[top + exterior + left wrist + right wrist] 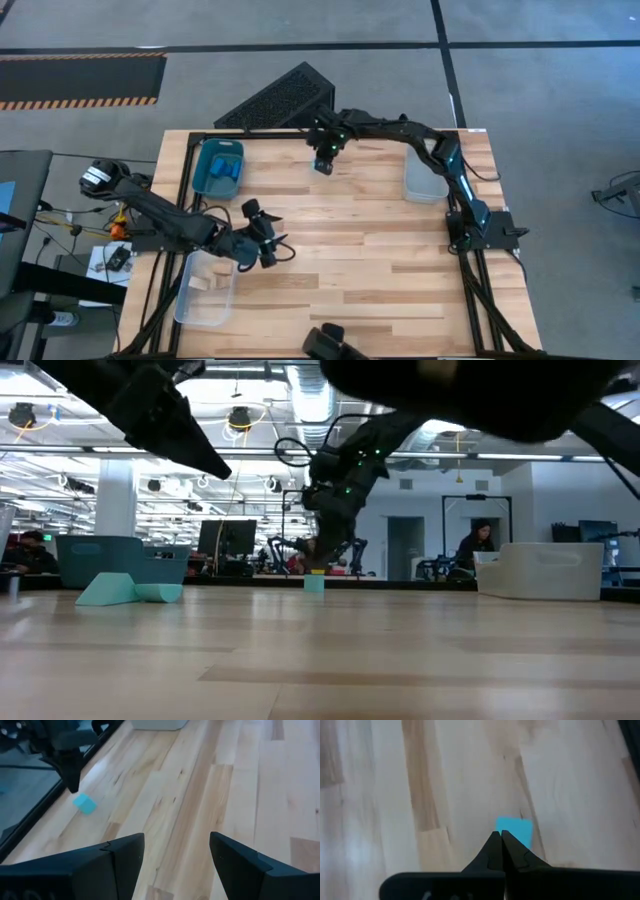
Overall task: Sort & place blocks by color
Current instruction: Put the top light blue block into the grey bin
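Observation:
One light turquoise cube (322, 167) rests flat on the table near its far edge; it also shows in the low view (314, 583), the left wrist view (85, 803) and the right wrist view (516, 830). My right gripper (323, 157) (500, 835) is shut and points down right over the cube, tips at its near edge. My left gripper (268, 241) (176, 845) moves part open above bare table at the left, well away from the cube. Blue pieces (226, 172) lie in a blue tray (204, 160). Pale wood blocks (208, 282) lie in a clear tray (228, 296). My right gripper comes at the turquoise cube from above with its shut fingertips (74, 789) at the cube's top edge (80, 798). I cannot tell whether they touch it. The cube sits flat on the table.
A pale tray (424, 178) (540, 570) stands at the table's right side. A black perforated wedge (275, 100) lies just beyond the far edge. Turquoise pieces (128, 591) show low by the blue tray (100, 555). Bare wood spans the table's middle (370, 250).

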Action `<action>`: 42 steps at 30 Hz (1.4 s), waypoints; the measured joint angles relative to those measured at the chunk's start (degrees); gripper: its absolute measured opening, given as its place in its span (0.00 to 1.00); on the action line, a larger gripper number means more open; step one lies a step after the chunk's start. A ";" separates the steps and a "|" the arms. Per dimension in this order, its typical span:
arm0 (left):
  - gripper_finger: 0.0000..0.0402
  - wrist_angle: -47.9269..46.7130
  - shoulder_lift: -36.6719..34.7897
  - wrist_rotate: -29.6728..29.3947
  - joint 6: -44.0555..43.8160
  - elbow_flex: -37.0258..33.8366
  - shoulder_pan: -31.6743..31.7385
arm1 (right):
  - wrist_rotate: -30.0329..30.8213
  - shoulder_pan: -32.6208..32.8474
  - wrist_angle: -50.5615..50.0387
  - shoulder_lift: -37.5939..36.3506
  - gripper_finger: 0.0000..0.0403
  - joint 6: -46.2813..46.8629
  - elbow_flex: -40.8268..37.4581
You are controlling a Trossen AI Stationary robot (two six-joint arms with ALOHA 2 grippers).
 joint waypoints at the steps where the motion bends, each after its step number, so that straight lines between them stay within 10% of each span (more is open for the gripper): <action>1: 0.54 0.08 0.00 0.41 -0.03 0.00 0.31 | -1.17 -0.38 -0.45 0.01 0.00 -0.94 0.07; 18: 0.54 0.26 -0.02 2.28 1.85 0.04 2.70 | -3.96 -1.03 -6.87 0.61 0.02 -45.77 0.19; 22: 0.54 -0.20 -0.02 2.23 1.47 0.04 2.73 | -2.85 -1.10 -8.95 0.50 0.01 -50.09 0.13; 29: 0.54 1.19 -0.02 0.22 3.57 0.03 4.74 | -22.46 -5.97 -8.50 -0.59 0.01 -55.46 0.16; 42: 0.54 11.13 -0.02 9.28 8.62 -3.58 18.96 | -23.49 -6.20 -0.69 3.59 0.00 -64.63 0.10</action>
